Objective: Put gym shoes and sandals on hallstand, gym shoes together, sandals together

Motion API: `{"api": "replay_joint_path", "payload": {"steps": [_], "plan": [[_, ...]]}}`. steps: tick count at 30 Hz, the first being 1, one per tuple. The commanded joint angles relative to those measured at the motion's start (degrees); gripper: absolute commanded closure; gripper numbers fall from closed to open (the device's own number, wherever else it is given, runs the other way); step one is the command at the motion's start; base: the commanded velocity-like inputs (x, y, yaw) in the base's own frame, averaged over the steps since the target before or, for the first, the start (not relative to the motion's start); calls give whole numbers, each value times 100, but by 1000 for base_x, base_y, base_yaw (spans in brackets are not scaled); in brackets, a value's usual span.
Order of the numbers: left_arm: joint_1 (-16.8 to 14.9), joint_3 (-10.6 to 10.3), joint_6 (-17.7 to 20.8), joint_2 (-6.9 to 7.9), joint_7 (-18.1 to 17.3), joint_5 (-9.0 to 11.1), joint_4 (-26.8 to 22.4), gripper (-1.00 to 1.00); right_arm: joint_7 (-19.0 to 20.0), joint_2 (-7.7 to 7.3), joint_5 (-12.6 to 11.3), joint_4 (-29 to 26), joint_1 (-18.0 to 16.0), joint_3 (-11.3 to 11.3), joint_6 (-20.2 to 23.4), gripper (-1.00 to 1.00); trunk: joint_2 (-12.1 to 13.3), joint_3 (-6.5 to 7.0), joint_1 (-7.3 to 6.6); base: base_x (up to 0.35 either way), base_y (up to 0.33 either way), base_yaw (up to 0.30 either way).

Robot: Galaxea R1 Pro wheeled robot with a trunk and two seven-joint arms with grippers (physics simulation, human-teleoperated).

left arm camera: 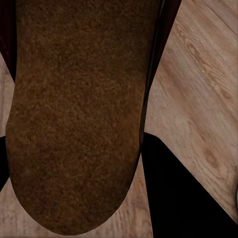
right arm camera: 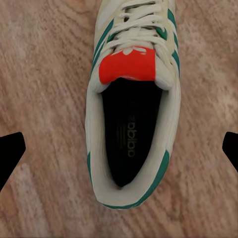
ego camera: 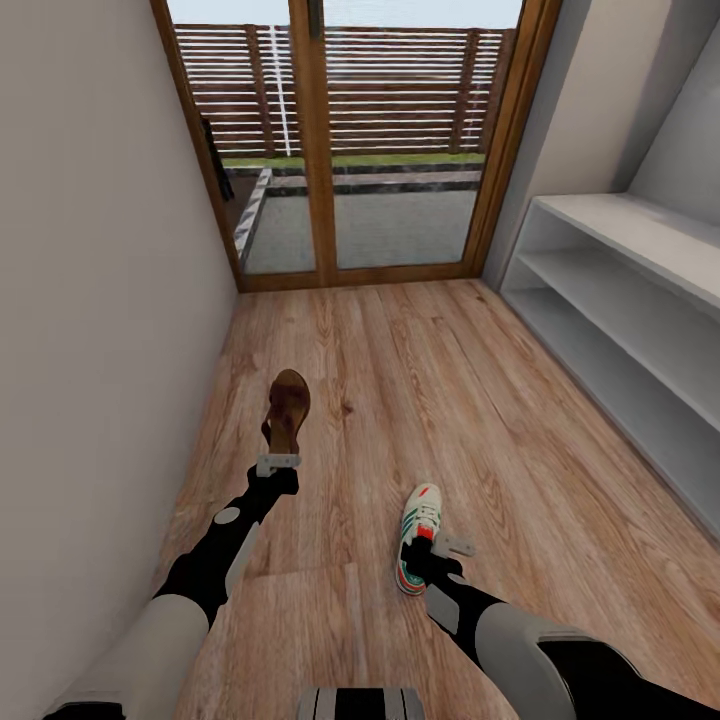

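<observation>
My left gripper [ego camera: 278,462] is shut on the heel end of a dark brown sandal [ego camera: 288,408], which it holds off the corridor floor [ego camera: 430,390] near the left wall. The sandal's rough brown sole [left arm camera: 74,114] is close up in the left wrist view. One white gym shoe [ego camera: 417,525] with green stripes and a red tongue lies on the floor at lower centre. My right gripper [ego camera: 441,545] hovers open over its heel end. In the right wrist view the gym shoe [right arm camera: 131,104] lies between the spread fingertips [right arm camera: 11,151]. The hallstand [ego camera: 620,290] lines the right wall.
A plain wall runs along the left. Wood-framed glass doors [ego camera: 330,140] close off the far end of the corridor, with a fence and yard beyond. Open plank floor lies between the shoes and the hallstand's pale shelves.
</observation>
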Motion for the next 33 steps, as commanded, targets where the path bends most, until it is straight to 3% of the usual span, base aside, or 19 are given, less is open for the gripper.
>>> {"api": "replay_joint_path", "payload": {"steps": [1, 14, 17, 33], "plan": [[-3, 12, -15, -2, -29, -17, 3, 100, 1, 1, -10, 21, -8, -27, -43, -100, -2, -4, -1, 0, 0, 0], [-3, 12, -15, -2, -29, -17, 3, 100, 10, 1, -6, 21, -8, -26, -43, -100, -4, -48, 4, 0, 0, 0], [-3, 12, -15, -2, -30, -17, 3, 100, 11, 1, -6, 21, -8, -27, -43, -100, -8, -115, 12, 0, 0, 0], [-3, 17, -23, -2, -30, -17, 1, 100, 11, 1, -6, 21, -8, -27, -43, -100, -8, -115, 12, 40, 26, 0]]}}
